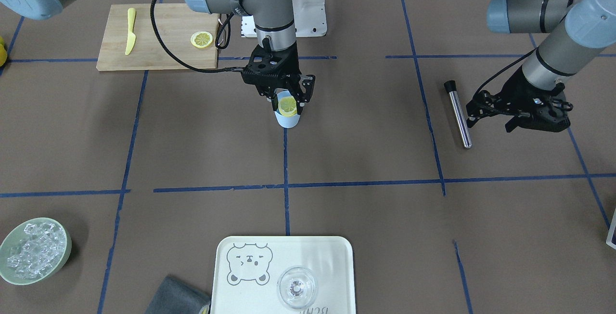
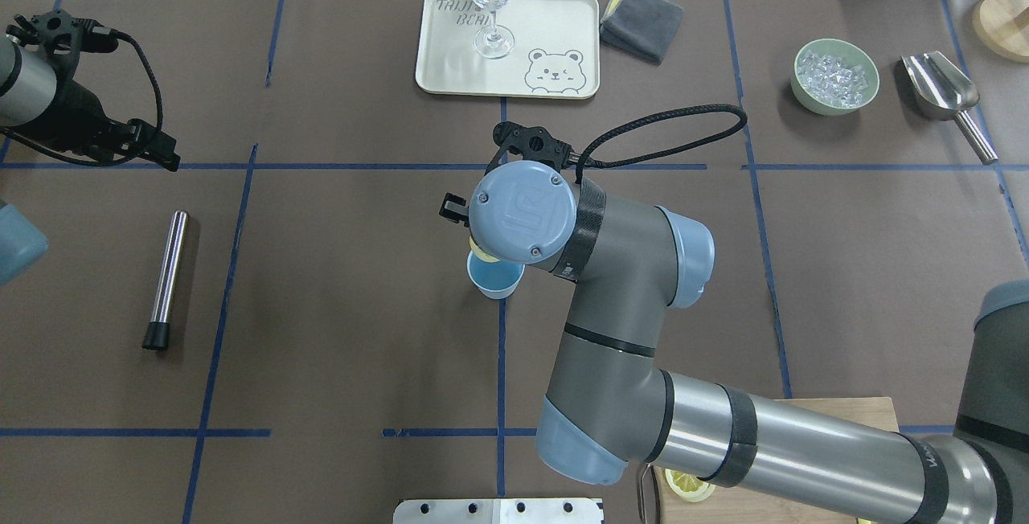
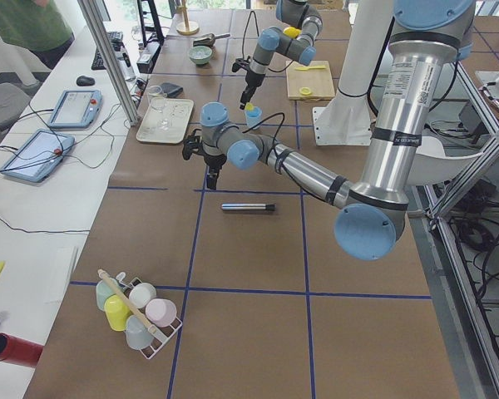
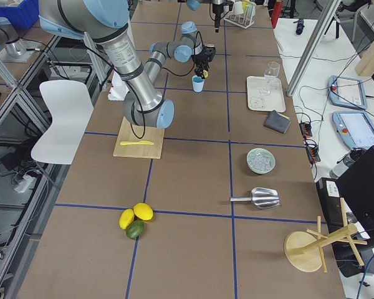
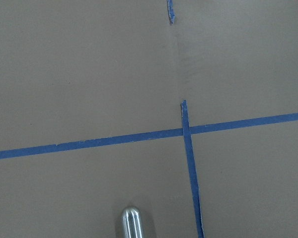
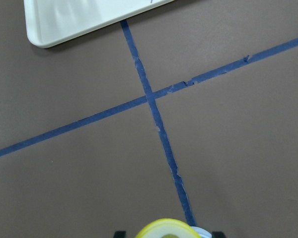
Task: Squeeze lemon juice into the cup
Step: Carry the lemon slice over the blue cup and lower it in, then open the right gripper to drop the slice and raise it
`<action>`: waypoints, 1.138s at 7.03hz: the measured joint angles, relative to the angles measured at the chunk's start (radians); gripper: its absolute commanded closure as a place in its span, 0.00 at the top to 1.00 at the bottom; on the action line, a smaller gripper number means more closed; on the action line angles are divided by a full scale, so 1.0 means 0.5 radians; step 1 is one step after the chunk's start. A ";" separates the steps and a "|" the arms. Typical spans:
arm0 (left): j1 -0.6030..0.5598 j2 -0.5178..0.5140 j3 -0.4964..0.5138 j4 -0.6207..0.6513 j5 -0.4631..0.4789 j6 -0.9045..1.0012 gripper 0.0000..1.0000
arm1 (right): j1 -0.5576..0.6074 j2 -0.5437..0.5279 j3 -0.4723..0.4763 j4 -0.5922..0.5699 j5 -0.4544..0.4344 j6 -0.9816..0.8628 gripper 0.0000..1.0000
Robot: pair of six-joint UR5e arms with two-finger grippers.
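My right gripper (image 1: 288, 103) is shut on the lemon (image 1: 288, 106), a small yellow piece with its pale segmented cut face turned outward. It holds the lemon just above the mouth of the light-blue cup (image 1: 288, 120), which stands upright at the table's middle. In the overhead view the right wrist covers most of the lemon (image 2: 479, 251) and part of the cup (image 2: 493, 277). The right wrist view shows the lemon's top (image 6: 164, 229) at the bottom edge. My left gripper (image 1: 487, 125) is open and empty, hovering beside a metal rod (image 1: 459, 114).
A cutting board (image 1: 154, 58) holds a yellow knife (image 1: 130, 30) and another lemon slice (image 1: 201, 39). A bear tray (image 1: 327, 266) carries a clear glass (image 1: 297, 287). A green bowl of ice (image 1: 33, 251) sits at a corner. A grey cloth (image 2: 641, 23) lies beside the tray.
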 measured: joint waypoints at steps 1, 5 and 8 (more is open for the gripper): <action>0.000 0.000 0.003 0.000 0.000 0.000 1.00 | -0.011 0.000 0.003 -0.014 0.002 0.000 0.63; 0.000 0.000 0.006 0.000 0.000 0.002 1.00 | -0.044 -0.007 0.003 -0.026 0.005 0.003 0.78; 0.000 0.000 0.007 0.000 0.000 0.002 1.00 | -0.048 -0.018 0.004 -0.026 0.006 0.000 1.00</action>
